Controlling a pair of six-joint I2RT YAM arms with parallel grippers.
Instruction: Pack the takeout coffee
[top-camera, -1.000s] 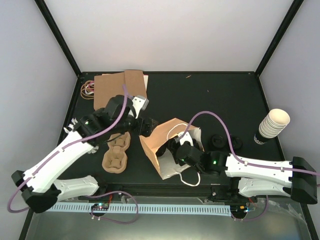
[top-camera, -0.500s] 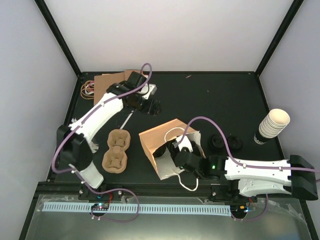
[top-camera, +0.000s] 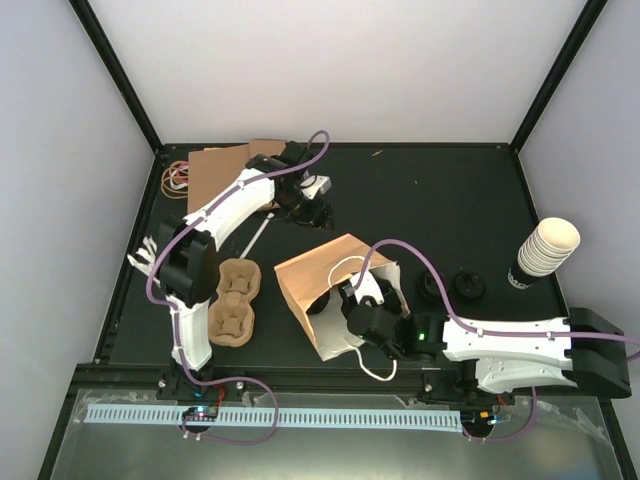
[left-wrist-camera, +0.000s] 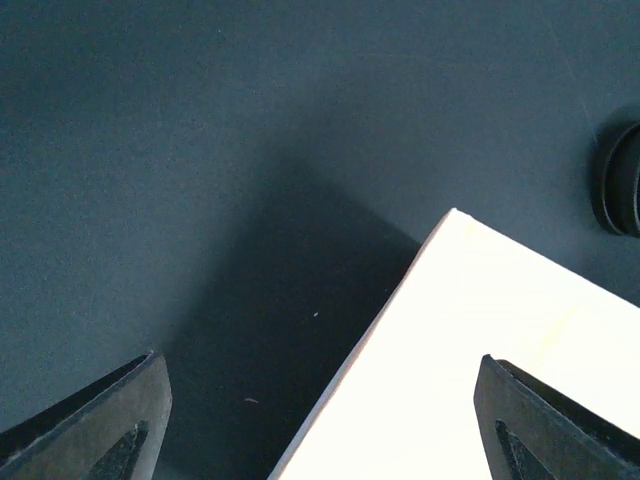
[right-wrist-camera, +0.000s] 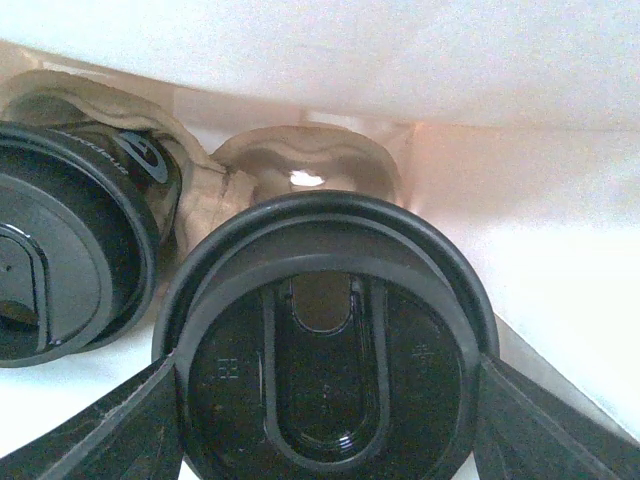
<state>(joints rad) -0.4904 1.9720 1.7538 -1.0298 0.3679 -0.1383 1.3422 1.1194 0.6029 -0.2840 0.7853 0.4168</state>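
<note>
Paper bag (top-camera: 320, 270) lies open mid-table, right gripper (top-camera: 346, 299) in its mouth. Left gripper (top-camera: 318, 212) hangs at the bag's 12 o'clock; pulp tray (top-camera: 232, 302) at 9, two loose black lids at 3.

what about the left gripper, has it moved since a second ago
Yes. The left gripper went toward the far edge of the table and slightly right, away from the pulp tray.

Four black lids (top-camera: 435, 288): two loose on the table (top-camera: 450, 200), two on cups inside the paper bag (top-camera: 320, 265). One bag, one stack of paper cups (top-camera: 548, 247), one pulp tray (top-camera: 232, 300) outside, another inside.
</note>
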